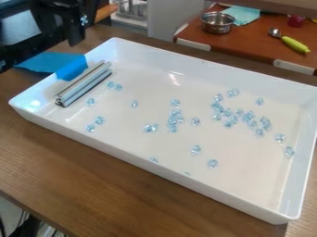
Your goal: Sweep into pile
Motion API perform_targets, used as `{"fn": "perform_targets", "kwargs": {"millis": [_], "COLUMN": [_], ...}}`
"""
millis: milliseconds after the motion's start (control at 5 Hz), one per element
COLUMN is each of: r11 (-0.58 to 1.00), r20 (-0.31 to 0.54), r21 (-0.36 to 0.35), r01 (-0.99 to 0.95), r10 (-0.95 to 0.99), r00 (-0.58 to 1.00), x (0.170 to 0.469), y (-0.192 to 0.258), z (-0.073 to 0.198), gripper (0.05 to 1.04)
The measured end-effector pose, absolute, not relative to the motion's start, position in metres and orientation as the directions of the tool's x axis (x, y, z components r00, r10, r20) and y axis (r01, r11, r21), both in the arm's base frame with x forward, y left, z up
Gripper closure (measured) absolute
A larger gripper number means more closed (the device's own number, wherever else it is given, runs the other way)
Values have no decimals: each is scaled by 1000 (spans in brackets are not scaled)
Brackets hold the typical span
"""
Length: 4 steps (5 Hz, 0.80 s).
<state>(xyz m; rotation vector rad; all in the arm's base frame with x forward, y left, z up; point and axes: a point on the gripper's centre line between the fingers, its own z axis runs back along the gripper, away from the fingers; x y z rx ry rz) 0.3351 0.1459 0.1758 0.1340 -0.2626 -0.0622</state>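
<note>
The black gripper (75,30) hangs at the upper left, above and behind the white tray's back left corner. Below it, a silver metal bar with a dark lower edge (84,84) lies slanted inside the tray (180,181), near the left wall. Blue tape (72,68) covers part of that wall beside the bar. Clear bluish beads lie scattered over the tray floor: a dense cluster (249,116) towards the right, a smaller one (175,118) in the middle, and loose single beads (91,101) at the left and others (212,163) towards the front.
A blue sheet (46,62) lies on the wooden table (99,173) outside the tray's left wall. High tray walls surround the beads. Behind stands a red-brown surface with a metal pot (217,23), a teal cloth (242,15) and a spoon with a green handle (294,44).
</note>
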Motion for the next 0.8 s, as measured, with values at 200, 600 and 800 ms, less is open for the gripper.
{"fn": "perform_targets", "kwargs": {"millis": [200,600,800], "r11": [993,995,995], "r20": [207,207,202], "r21": [113,101,97], "r01": [47,-7,-34], "r10": [-70,-14,14], "r00": [976,978,979], "x": [332,339,342], "y": [143,131,129], "z": [157,139,134], "gripper": [85,85,84]}}
